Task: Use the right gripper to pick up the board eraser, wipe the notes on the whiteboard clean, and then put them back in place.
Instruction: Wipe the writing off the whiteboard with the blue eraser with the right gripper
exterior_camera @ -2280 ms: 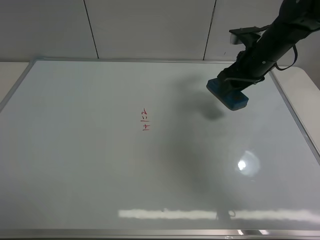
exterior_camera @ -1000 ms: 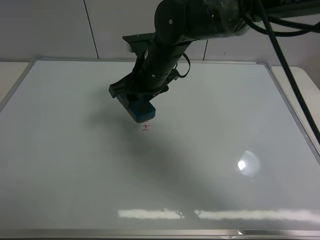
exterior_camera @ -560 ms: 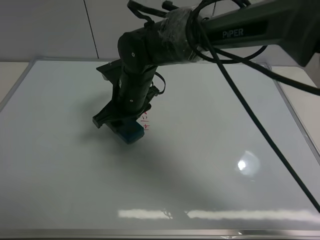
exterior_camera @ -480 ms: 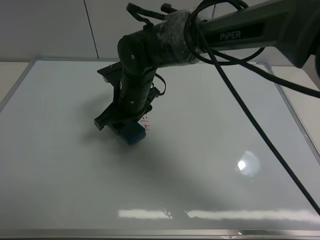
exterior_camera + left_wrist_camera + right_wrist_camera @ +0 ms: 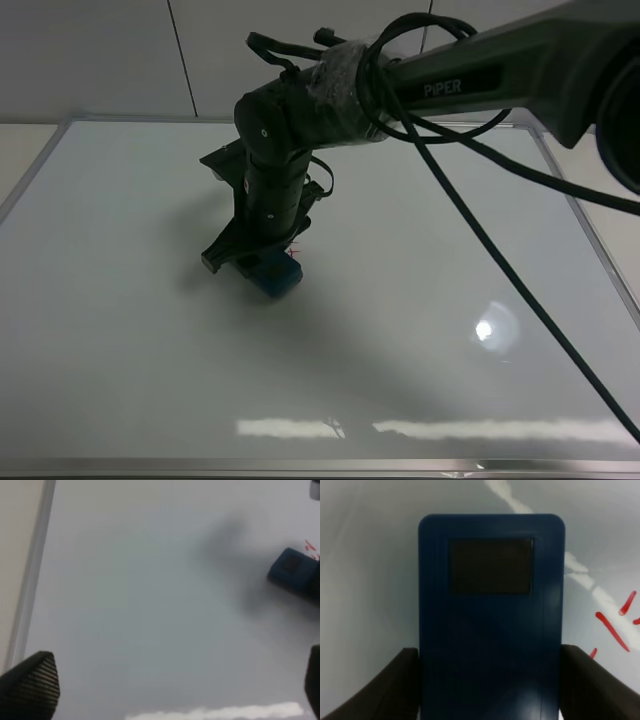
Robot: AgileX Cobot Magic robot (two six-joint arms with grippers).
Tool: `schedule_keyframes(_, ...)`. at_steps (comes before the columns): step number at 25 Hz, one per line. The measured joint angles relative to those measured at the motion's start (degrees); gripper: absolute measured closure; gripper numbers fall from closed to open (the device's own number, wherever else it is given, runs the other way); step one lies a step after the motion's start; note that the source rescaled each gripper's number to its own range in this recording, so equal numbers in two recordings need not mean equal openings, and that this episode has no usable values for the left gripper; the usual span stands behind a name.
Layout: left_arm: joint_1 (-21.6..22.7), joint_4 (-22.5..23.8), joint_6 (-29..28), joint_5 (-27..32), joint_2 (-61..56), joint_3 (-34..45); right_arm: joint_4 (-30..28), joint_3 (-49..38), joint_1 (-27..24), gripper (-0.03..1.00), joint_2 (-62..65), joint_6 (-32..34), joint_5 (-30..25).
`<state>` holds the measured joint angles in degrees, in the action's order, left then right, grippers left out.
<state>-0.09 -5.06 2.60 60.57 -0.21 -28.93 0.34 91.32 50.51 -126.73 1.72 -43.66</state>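
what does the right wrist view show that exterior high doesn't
Only the right wrist view: the eraser's dark top patch, the red notes close beside it, and the right gripper's jaws against both its sides. Only exterior high: the whole whiteboard, its frame and the PIPER arm. Both: the eraser in the gripper, over the board.

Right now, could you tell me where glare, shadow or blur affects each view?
Exterior high: a round glare spot and a bright strip reflect off the whiteboard; a dark shadow pools around the board eraser. Left wrist: everything soft. Right wrist: the notes look sharp.
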Motion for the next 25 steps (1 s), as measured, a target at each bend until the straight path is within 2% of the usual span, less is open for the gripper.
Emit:
schedule_keyframes(14, 0.0, 0.0, 0.0, 0.0, 0.0, 0.0, -0.34, 0.7, 0.0, 0.95, -0.93, 0.06, -1.17)
schedule_keyframes(25, 0.0, 0.0, 0.0, 0.0, 0.0, 0.0, -3.35, 0.7, 0.27, 0.95, -0.93, 3.96, -1.74)
